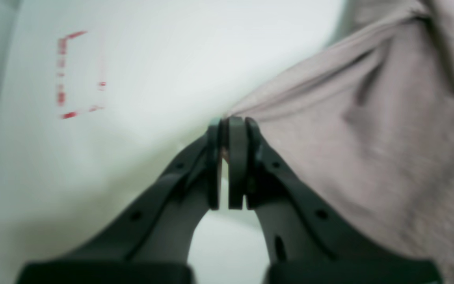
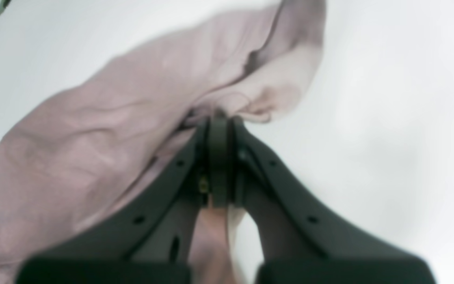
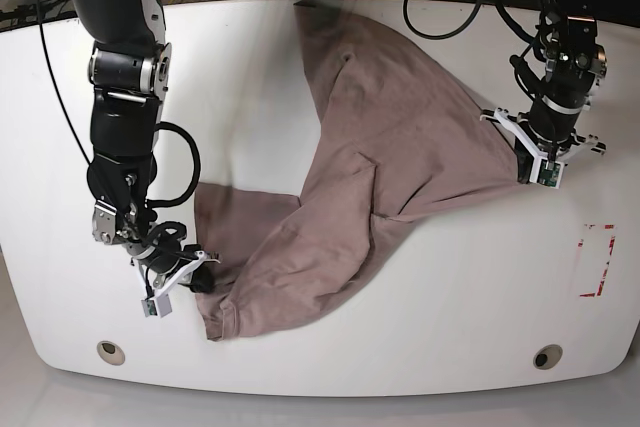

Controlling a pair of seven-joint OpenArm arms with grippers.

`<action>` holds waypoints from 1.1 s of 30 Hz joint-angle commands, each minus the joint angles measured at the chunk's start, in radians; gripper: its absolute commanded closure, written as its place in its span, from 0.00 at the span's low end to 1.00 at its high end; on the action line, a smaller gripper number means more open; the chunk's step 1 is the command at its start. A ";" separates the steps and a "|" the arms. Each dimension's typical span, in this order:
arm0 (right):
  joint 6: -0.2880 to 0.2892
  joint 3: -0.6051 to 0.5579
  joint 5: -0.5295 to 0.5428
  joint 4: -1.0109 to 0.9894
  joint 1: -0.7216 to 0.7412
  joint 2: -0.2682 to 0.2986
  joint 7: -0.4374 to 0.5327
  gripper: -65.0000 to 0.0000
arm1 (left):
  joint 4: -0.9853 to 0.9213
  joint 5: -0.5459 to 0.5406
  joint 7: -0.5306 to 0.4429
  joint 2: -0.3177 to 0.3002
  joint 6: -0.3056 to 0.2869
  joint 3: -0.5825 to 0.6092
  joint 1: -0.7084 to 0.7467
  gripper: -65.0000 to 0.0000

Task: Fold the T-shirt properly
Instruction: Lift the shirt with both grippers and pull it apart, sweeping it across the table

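White table (image 3: 400,337) under rumpled T-shirt (image 3: 380,147)

- One T-shirt (image 3: 380,162), mauve-brown, in a single piece.
- Two arms, each with one pincer: the left pincer (image 3: 522,152) and the right pincer (image 3: 200,279).
- One white bench (image 3: 450,287).
- One red dashed rectangle (image 3: 597,259) marked on the bench.
- Two round holes along the bench's near edge, one (image 3: 111,352) on each side (image 3: 546,357).

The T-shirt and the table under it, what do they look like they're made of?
The T-shirt looks like soft matte knit cloth, probably cotton: it creases and bunches where both sets of jaws pinch it. The table looks like hard, smooth white board, slightly glossy; whether laminate or painted is unclear.
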 commanded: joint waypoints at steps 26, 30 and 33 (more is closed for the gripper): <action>0.047 -0.033 0.021 0.393 0.403 0.240 -0.275 1.00 | 0.026 -0.009 0.377 -0.096 0.002 -0.007 -0.786 0.99; 0.055 -0.061 0.027 0.414 0.440 0.271 -0.329 1.00 | 0.023 -0.009 0.380 -0.119 0.002 -0.007 -0.852 0.99; 0.055 -0.037 0.027 0.468 0.397 0.269 -0.340 1.00 | 0.024 -0.009 0.381 -0.119 0.002 -0.008 -0.850 0.99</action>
